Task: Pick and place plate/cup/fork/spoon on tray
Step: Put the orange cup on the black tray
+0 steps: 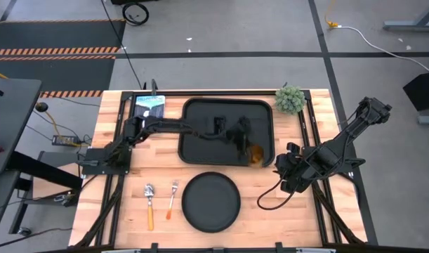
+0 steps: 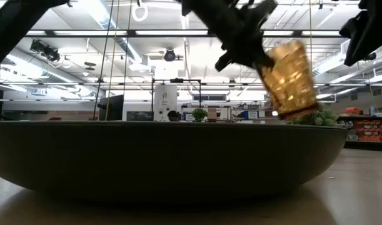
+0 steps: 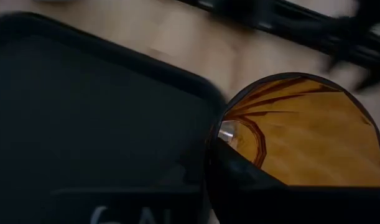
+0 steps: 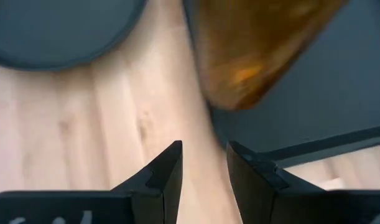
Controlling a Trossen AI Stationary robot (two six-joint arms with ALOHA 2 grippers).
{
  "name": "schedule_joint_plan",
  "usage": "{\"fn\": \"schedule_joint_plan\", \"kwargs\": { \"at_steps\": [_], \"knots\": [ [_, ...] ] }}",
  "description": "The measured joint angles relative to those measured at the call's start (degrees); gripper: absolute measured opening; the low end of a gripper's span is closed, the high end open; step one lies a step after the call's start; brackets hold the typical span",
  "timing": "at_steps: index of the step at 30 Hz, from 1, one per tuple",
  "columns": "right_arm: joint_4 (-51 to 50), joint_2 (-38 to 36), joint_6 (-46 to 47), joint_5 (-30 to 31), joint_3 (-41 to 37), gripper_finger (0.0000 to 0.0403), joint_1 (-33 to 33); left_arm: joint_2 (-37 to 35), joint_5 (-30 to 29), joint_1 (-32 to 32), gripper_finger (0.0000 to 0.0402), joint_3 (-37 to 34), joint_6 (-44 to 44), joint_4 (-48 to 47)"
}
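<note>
Butcher-block planks form the table seen from above, with grey concrete floor all around it. On it the black tray lies toward the far side, and the left gripper reaches across it to the tray's right near corner, where the amber cup shows only as a small orange patch half under the dark arm. A green potted plant stands just off the tray's far right corner. The round plate sits near the front edge; the fork and spoon lie side by side to its left. The right gripper waits beside the tray's right end.

From table height, a dark rim fills the lower half and hides the tabletop behind it. The cup hangs tilted above that rim, gripped at its upper edge by the left gripper; its base is clear of the rim.

The left wrist view looks down into the cup's open mouth, cut off below, with one dark finger inside the rim, over the tray's corner.

The right wrist view shows its own fingers slightly parted with nothing between them, the blurred cup beyond and the plate's edge cut off.
</note>
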Motion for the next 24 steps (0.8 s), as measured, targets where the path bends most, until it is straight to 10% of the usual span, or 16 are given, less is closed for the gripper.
{"fn": "schedule_joint_plan", "kwargs": {
  "at_steps": [11, 24],
  "knots": [
    [-2.21, -1.09, 0.88, 7.37, 0.00, 0.0132, -4.18, 4.88, 2.99, 15.35, 0.0016, 0.00, 5.13, 8.53],
    [4.48, -4.14, -15.71, 1.69, 0.02, 0.0132, -22.77, 6.45, 5.89, 19.39, 0.0016, -0.02, 11.93, 6.99]
  ]
}}
